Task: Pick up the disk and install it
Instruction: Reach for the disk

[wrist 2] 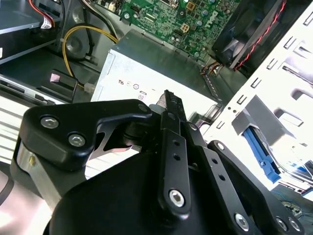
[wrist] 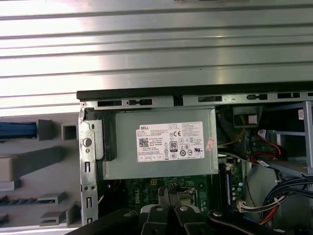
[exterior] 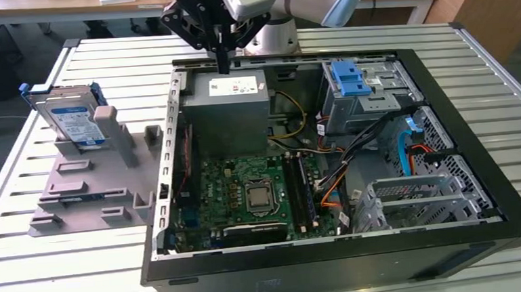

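Claw [exterior: 224,68]: black and two-fingered, clenched, fingertips pressed together with nothing between them. Hangs point-down at the upper middle of the exterior view, over the far edge of the case and right above the power-supply box. Contact with the box cannot be told. In both wrist views the claw [wrist 2: 168,98] [wrist: 169,192] points towards that box.

Disk [exterior: 71,122]: flat rectangular metal drive with a blue-and-white label and blue plastic rails. Stands on edge in the holder at the upper left of the exterior view, outside the case, well apart from the claw and not yet picked up.

Holder [exterior: 91,190]: grey moulded plastic fixture with slots and posts. Lies on the table just beside the case, at the exterior view's left.

Case [exterior: 340,266]: black computer tower laid on its side, open on top, in the middle of the exterior view.

Power-supply box [exterior: 230,97] [wrist: 161,144] [wrist 2: 142,73]: grey metal with a white sticker, in the far corner of the case.

Drive bay [exterior: 361,89]: grey metal cage with a blue latch, inside the case at the upper right of the exterior view.

Motherboard [exterior: 245,194]: green circuit board, on the case floor near the lower middle of the exterior view.

Table [exterior: 70,283]: slatted silver metal top under the case and the holder.
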Available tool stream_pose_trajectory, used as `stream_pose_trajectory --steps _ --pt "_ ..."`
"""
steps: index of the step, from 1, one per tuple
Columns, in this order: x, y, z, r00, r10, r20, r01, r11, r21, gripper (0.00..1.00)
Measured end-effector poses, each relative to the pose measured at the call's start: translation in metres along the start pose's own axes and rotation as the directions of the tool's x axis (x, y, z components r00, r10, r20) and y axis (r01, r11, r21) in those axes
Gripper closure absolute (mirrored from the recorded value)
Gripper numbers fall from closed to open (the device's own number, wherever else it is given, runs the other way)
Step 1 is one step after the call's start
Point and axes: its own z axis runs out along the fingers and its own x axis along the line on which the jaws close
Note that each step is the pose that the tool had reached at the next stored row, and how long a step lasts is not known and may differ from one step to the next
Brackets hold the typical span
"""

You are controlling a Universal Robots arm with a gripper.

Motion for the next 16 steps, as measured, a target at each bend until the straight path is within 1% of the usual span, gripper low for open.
stream_pose_trajectory --steps 7,16 --pt "0.0066 -0.0004 -0.0002 1.0000 0.000 0.0000 0.000 1.0000 0.0001 0.89" --pt "0.0134 -0.0007 -0.0004 1.0000 0.000 0.0000 0.000 1.0000 0.0001 0.89"
